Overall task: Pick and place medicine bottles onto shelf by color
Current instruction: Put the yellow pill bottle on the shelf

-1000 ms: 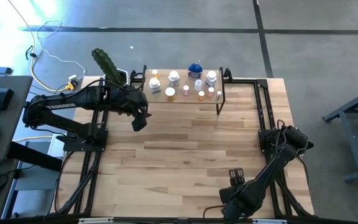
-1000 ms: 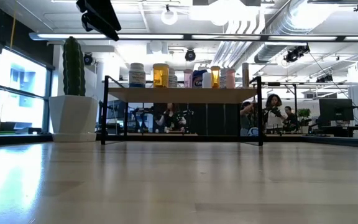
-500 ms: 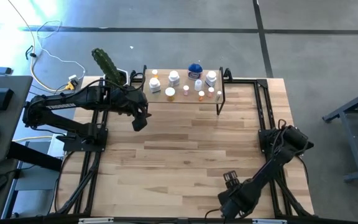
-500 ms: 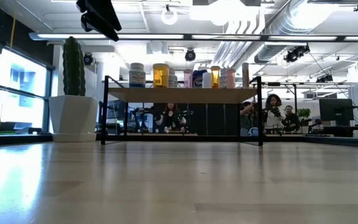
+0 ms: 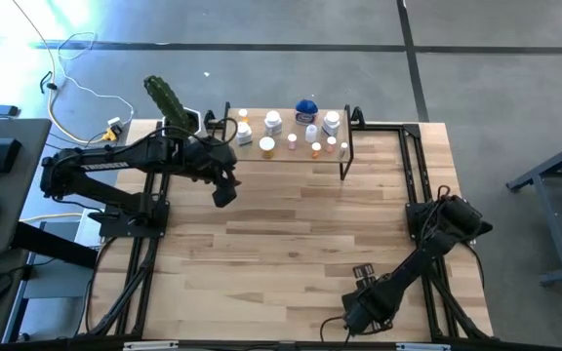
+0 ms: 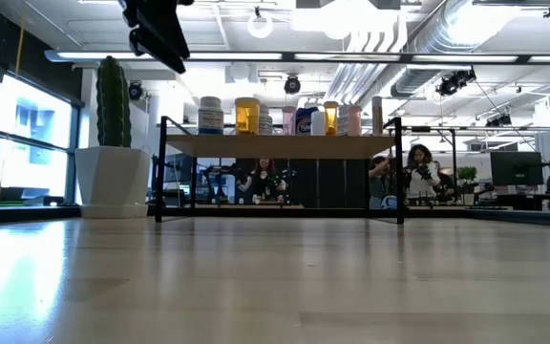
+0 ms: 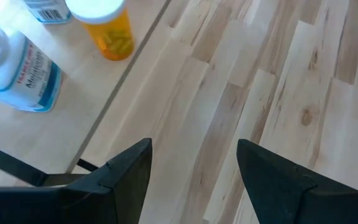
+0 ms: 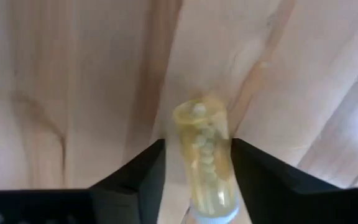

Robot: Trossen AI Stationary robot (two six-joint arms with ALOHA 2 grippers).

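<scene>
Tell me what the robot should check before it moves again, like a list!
1. Right gripper holds the yellowish see-through pill bottle between its fingers: not yet.
2. Bottle sits straight in the grip: cannot tell; it isn't gripped yet.
3. Left gripper is open and empty, hanging by the front edge of the light wooden shelf on thin black legs: ok.
4. Free spot on the shelf for another bottle: ok; bare wood shows along its front.
5. Left arm out of the right arm's way: not ok; it hangs close to the shelf's left end.
6. Matching colour group there, by the orange white-capped bottle: cannot tell.
</scene>
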